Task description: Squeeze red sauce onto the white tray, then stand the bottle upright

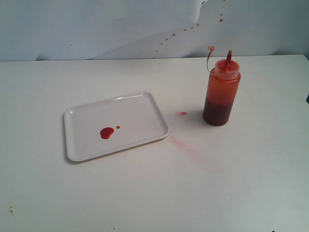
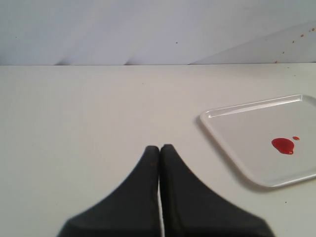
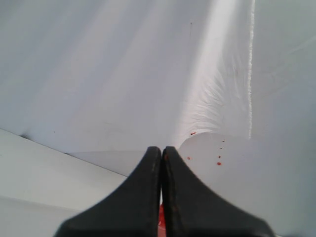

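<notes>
The white tray (image 1: pixel 137 113) lies flat on the table, left of centre. On it sits a glossy blob of red sauce (image 1: pixel 106 132) with a tiny droplet beside it. The bottle (image 1: pixel 221 92) stands upright to the tray's right, nozzle up, cap strap curling off to its left, dark sauce low inside. Neither gripper shows in the exterior view. In the left wrist view my left gripper (image 2: pixel 159 147) is shut and empty over bare table, with the tray (image 2: pixel 247 133) and red sauce (image 2: pixel 283 145) off to one side. My right gripper (image 3: pixel 161 149) is shut; a red sliver shows behind its fingers.
A small red speck (image 1: pixel 182 113) and a faint pinkish smear (image 1: pixel 181 142) stain the table between tray and bottle. Red spatter dots (image 1: pixel 193 25) mark the creased white backdrop behind the table.
</notes>
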Action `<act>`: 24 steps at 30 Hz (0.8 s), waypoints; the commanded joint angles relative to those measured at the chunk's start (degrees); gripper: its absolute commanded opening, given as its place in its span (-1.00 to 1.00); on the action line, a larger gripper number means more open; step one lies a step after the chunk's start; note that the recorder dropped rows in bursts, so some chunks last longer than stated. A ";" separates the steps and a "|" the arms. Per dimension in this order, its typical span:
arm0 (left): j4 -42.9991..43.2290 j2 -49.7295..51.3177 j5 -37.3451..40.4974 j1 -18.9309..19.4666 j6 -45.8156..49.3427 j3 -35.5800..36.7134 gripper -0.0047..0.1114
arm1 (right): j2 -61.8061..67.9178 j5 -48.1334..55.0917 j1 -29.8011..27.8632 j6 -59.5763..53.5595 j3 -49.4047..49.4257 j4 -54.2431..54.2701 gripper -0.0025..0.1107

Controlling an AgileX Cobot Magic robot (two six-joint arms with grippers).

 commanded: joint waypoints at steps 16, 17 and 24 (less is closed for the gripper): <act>-0.08 -0.17 -0.36 -0.22 0.00 0.28 -0.92 | -0.32 -0.69 0.10 -0.07 0.28 -0.55 -0.96; -0.08 -0.17 -0.36 -0.22 0.00 0.28 -0.92 | -0.32 -0.69 0.10 -0.07 0.28 -0.55 -0.96; -0.08 -0.17 -0.36 -0.22 0.00 0.28 -0.92 | -0.70 -1.15 0.10 0.00 0.28 -0.55 -0.96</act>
